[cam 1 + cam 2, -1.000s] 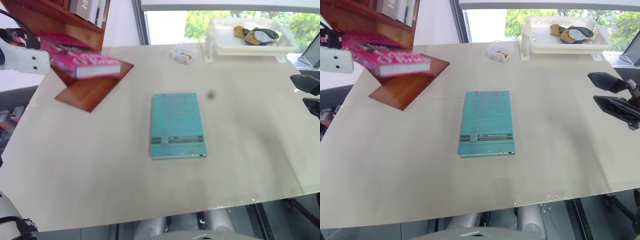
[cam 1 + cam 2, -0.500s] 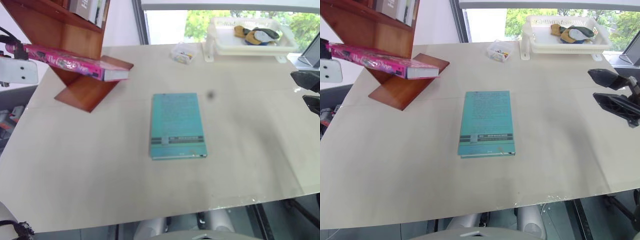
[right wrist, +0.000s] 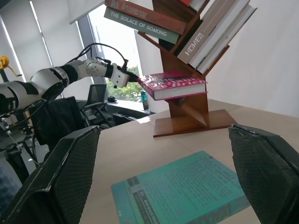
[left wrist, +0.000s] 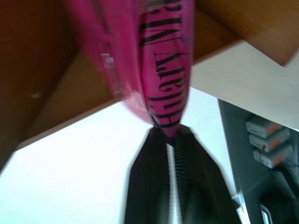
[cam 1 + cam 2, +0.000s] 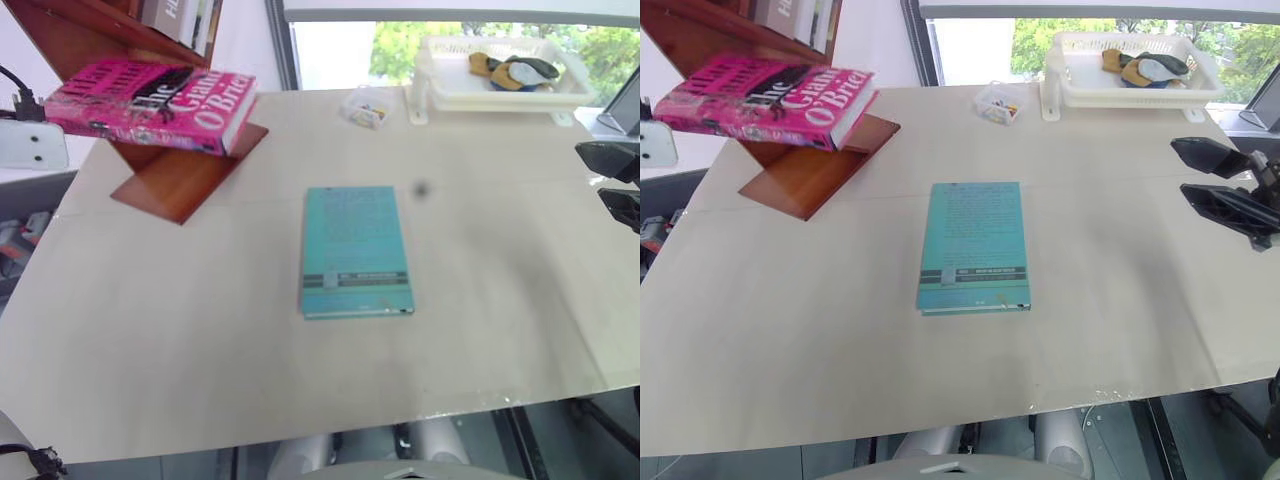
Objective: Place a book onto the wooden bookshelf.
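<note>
Left fingers (image 4: 169, 140) pinch the book's (image 5: 150, 105) edge – right fingers (image 3: 163, 177) wide apart, empty.

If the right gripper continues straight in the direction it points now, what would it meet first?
Probably nothing close. The right gripper, open, points over the teal book toward the wooden bookshelf, where the left gripper holds the pink book. That shelf looks like the first obstacle, but depth is uncertain.
</note>
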